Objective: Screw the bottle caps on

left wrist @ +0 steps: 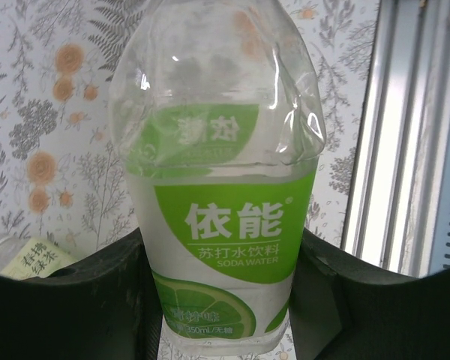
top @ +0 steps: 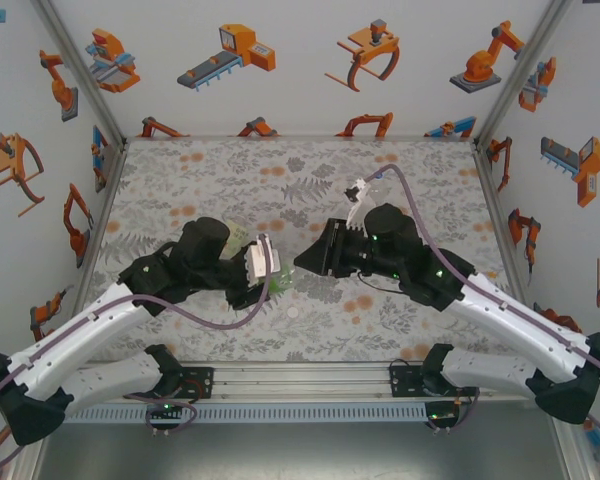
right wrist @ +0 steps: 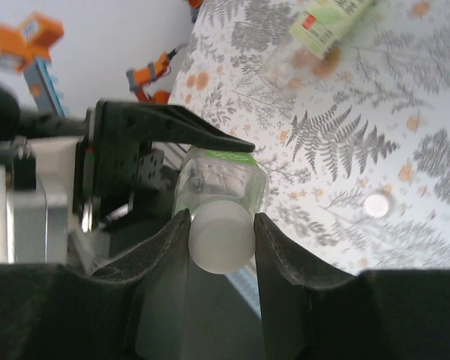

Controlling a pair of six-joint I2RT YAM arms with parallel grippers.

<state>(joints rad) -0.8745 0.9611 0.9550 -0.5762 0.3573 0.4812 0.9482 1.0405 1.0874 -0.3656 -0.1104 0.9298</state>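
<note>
Right gripper [right wrist: 220, 225] clamped a white cap [right wrist: 219, 247] against the mouth of the green-labelled bottle [left wrist: 225, 217], gripped by the left gripper [left wrist: 223, 300] over the floral worktop [top: 210, 170] centre; a second cap [top: 293, 312] lay toward its near edge.

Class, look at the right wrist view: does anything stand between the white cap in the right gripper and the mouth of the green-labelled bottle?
Nothing visible does. The cap, pinched in the right gripper, appears to sit right at the mouth of the bottle, which the left gripper holds.
</note>
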